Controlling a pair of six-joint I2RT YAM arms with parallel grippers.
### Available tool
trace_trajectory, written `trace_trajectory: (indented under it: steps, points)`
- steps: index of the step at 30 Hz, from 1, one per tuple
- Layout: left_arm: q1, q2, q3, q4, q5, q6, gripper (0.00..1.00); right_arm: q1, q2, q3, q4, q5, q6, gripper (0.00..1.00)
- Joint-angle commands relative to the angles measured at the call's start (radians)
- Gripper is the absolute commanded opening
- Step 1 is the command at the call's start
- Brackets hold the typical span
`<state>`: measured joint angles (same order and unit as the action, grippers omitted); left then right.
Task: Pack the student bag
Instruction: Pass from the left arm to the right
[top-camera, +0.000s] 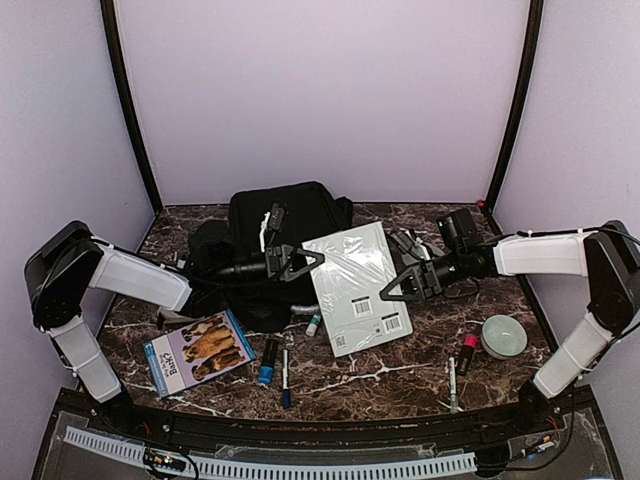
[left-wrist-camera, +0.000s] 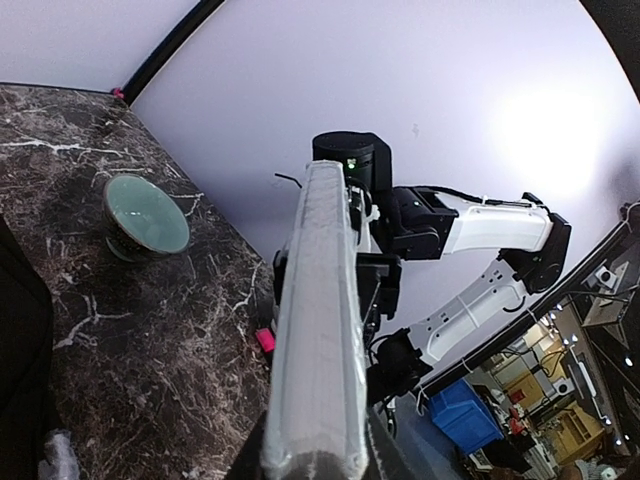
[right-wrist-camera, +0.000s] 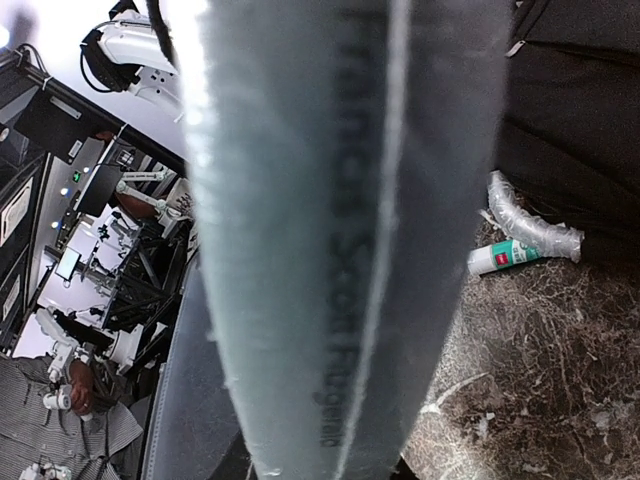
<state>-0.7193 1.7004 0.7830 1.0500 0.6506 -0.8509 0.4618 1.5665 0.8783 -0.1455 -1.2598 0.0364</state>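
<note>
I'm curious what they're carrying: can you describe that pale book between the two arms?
The book is a thin, grey-white paperback, back cover up, bearing two barcode labels. Edge-on from the wrists it seems wrapped in clear film. It is held tilted above the table, next to the black backpack, the left pincer gripping its left edge and the right pincer its right edge.

The grey book (right-wrist-camera: 330, 230) fills the right wrist view, blurred, both ends cut off.
</note>
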Motion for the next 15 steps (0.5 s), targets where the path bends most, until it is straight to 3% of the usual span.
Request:
trace_trajectory:
  steps: [1, 3, 6, 10, 15]
  points:
    - [0.032, -0.022, -0.012, -0.008, -0.076, 0.025, 0.34, -0.005, -0.033, 0.009, 0.079, 0.016, 0.072, 0.00]
    - [0.047, -0.054, -0.004, -0.116, -0.087, 0.080, 0.48, -0.026, -0.035, 0.020, 0.055, 0.015, 0.065, 0.00]
    - [0.053, -0.106, 0.099, -0.448, -0.151, 0.242, 0.54, -0.093, -0.039, 0.054, -0.026, 0.014, -0.023, 0.00]
    - [0.051, -0.087, 0.310, -0.913, -0.249, 0.499, 0.55, -0.223, -0.057, 0.067, -0.077, 0.034, -0.079, 0.00]
    - [0.032, -0.040, 0.451, -1.248, -0.444, 0.789, 0.51, -0.298, -0.102, 0.093, -0.151, 0.115, -0.173, 0.00]
